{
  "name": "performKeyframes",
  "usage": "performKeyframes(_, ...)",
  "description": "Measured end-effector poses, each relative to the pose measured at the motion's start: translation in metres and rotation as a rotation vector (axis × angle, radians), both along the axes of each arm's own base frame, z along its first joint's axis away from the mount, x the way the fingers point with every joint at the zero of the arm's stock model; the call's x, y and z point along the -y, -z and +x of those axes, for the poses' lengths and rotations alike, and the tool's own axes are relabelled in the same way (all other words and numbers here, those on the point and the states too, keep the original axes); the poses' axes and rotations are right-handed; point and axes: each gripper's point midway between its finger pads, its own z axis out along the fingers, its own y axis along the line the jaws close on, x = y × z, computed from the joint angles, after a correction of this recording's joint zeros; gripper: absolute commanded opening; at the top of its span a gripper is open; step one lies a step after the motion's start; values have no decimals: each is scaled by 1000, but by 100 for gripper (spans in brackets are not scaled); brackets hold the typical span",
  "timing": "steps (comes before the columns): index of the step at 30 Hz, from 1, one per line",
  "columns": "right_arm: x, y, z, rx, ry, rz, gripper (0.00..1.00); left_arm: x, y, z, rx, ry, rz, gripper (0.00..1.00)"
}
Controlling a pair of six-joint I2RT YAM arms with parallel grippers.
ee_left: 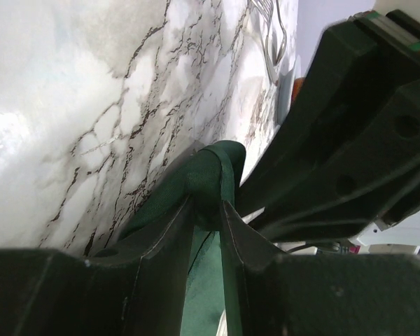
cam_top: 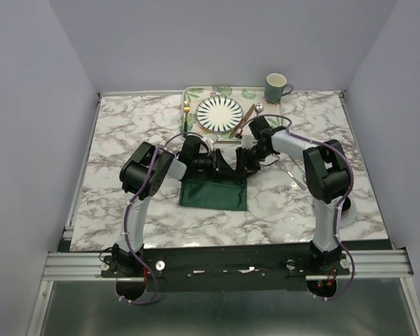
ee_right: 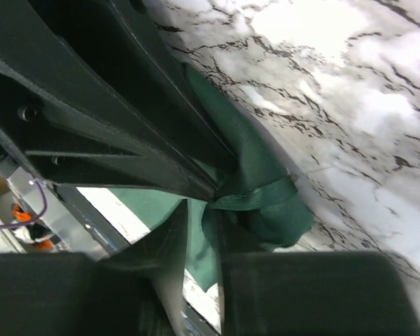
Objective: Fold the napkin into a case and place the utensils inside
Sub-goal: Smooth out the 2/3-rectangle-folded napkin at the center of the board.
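Both pincers were seen at the cloth, tbh. The left gripper (ee_left: 206, 210) was part open at a bunched fold of the napkin (ee_left: 211, 164), and the right gripper (ee_right: 201, 215) was closed on that same raised edge right beside it. The rest of the napkin was spread flat on the table (cam_top: 126, 140), just nearer than the striped plate (cam_top: 220, 113). The fork (cam_top: 186, 112) was seen left of the plate, the knife (cam_top: 239, 122) and spoon (cam_top: 255, 110) right of it.
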Motion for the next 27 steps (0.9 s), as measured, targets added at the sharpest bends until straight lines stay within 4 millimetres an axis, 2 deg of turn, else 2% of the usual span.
performKeyframes(1,0,1,0,1,-2,-1,5,0,0,0,0,0,0,40)
performKeyframes(5,4,5,-1,-2,3,-29,1,0,-1,1,0,-1,-3,45)
performKeyframes(10,14,16,-11,-38,19,-55,1,-1,-6,2,0,-12,-31,50)
performKeyframes(14,19,16,-14,-48,33,-54,1,-1,-9,3,-5,-26,-57,52)
performKeyframes(27,33,15,-4,-53,80,-52,1,-4,-17,3,-1,-55,-127,51)
